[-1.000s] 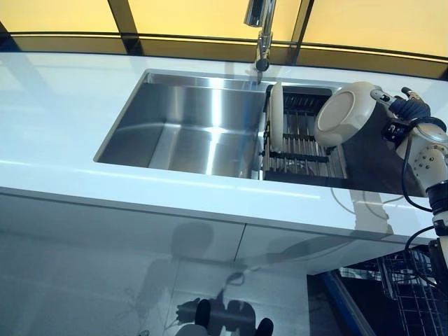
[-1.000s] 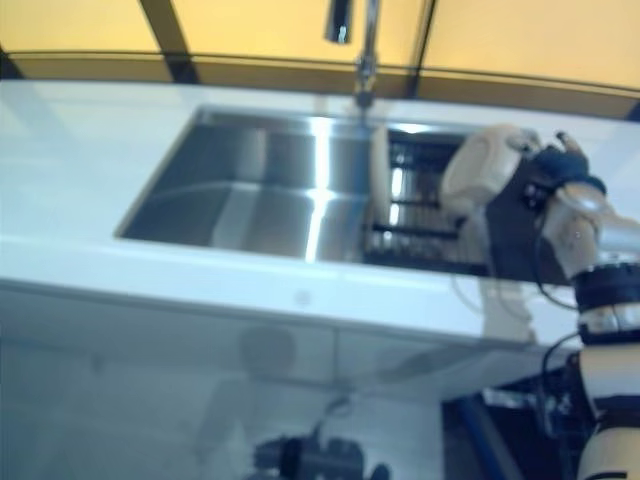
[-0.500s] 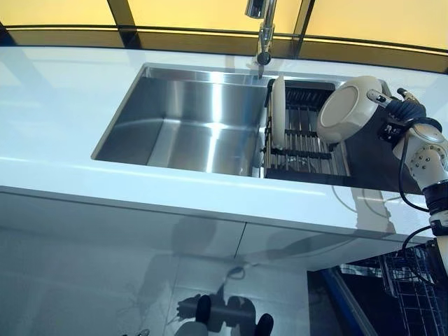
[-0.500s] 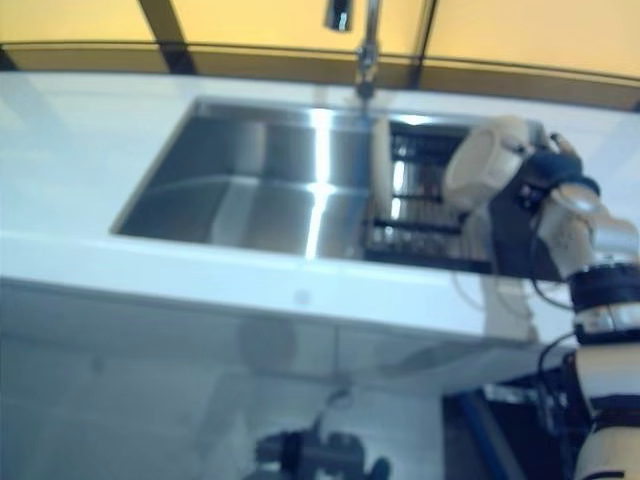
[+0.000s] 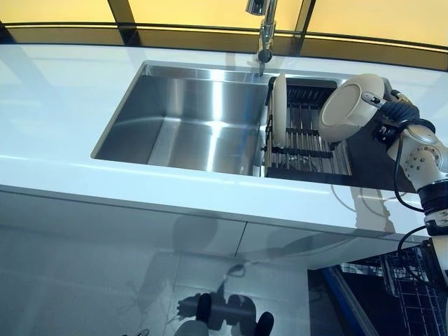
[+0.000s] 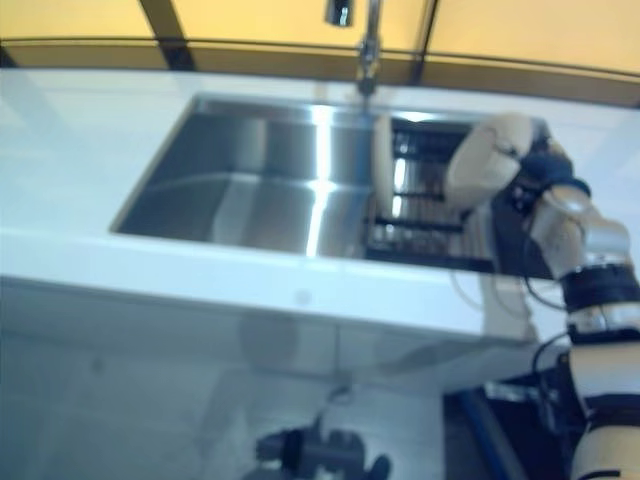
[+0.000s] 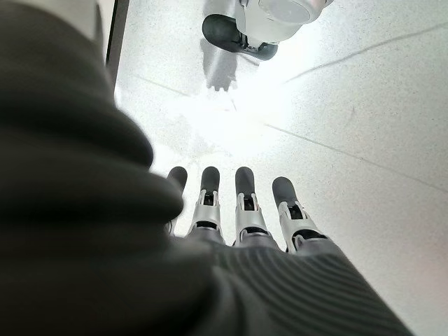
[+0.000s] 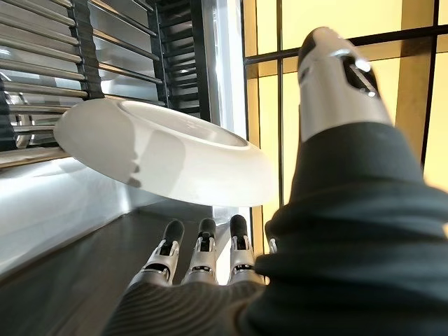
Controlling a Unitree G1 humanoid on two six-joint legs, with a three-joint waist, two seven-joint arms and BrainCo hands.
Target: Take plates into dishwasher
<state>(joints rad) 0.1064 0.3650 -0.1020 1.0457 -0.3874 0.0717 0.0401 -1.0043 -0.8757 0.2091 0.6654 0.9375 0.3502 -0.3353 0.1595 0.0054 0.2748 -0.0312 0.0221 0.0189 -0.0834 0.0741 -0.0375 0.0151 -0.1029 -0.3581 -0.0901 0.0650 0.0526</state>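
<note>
My right hand [image 5: 400, 115] is shut on a white plate [image 5: 350, 108], holding it tilted by its rim just above the right end of the dish rack [image 5: 308, 143] in the sink. In the right wrist view the plate [image 8: 161, 154] sits between my thumb and the fingers [image 8: 203, 248]. A second white plate [image 5: 278, 112] stands upright on edge at the rack's left end. My left hand [image 7: 238, 210] shows only in its wrist view, open, empty, pointing at the floor.
The steel sink [image 5: 189, 119] is set in a white counter [image 5: 63, 98], with a faucet [image 5: 264, 31] behind it. A shaded part of the sink lies right of the rack. A wire dishwasher basket [image 5: 413, 294] shows below the counter at lower right.
My right hand has turned the plate slightly, still over the right end of the rack. The whole view has shifted a little.
</note>
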